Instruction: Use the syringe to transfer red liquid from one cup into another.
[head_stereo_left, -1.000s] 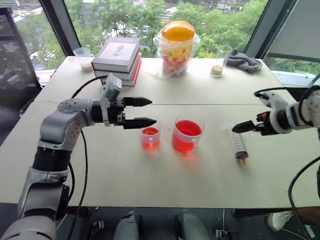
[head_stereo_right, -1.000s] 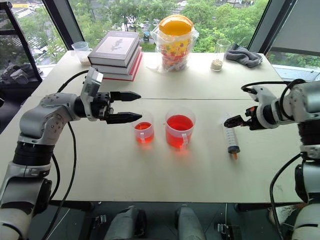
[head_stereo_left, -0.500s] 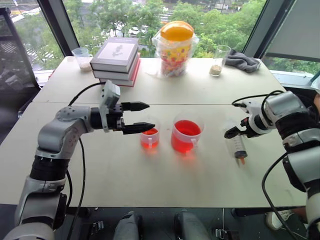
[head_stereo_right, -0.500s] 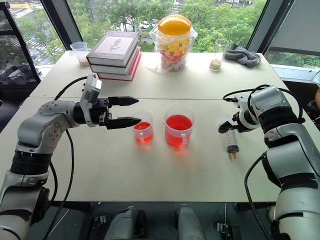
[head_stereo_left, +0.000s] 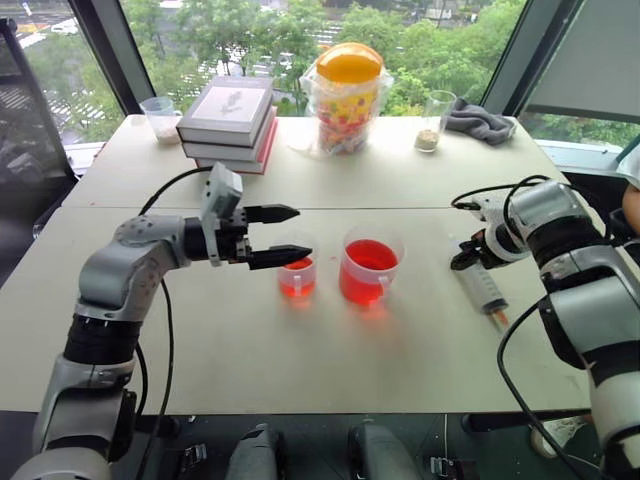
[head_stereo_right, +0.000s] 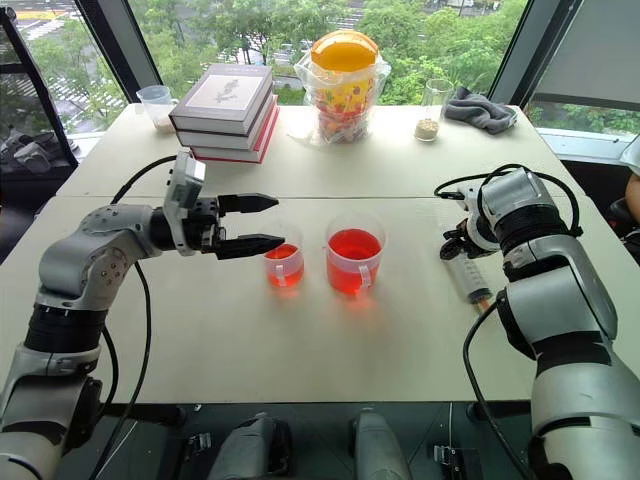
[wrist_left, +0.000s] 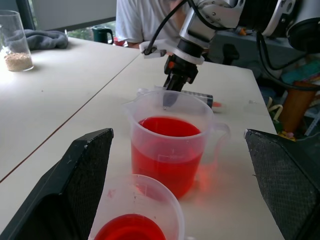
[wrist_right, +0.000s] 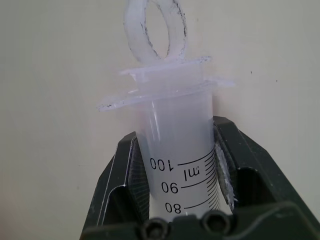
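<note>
Syringe (head_stereo_left: 483, 288) lay on your table (head_stereo_left: 300, 350) right of the handled cup (head_stereo_left: 368, 271), clamped in your right gripper (head_stereo_right: 452, 247). Left gripper (head_stereo_left: 284, 236) gaped wide beside the smaller cup (head_stereo_left: 298, 277); books (head_stereo_left: 227, 117) and a jar (head_stereo_left: 346, 92) stood far.

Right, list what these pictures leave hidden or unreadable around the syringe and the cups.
- Syringe: right wrist view; the right gripper covers the barrel below the 80 mark, so its contents cannot be told.
- Syringe tip: right wrist view; out of sight.
- Smaller cup: left wrist view; cut off by the picture's edge.
- Larger cup: head views; scale marks too small to read.
</note>
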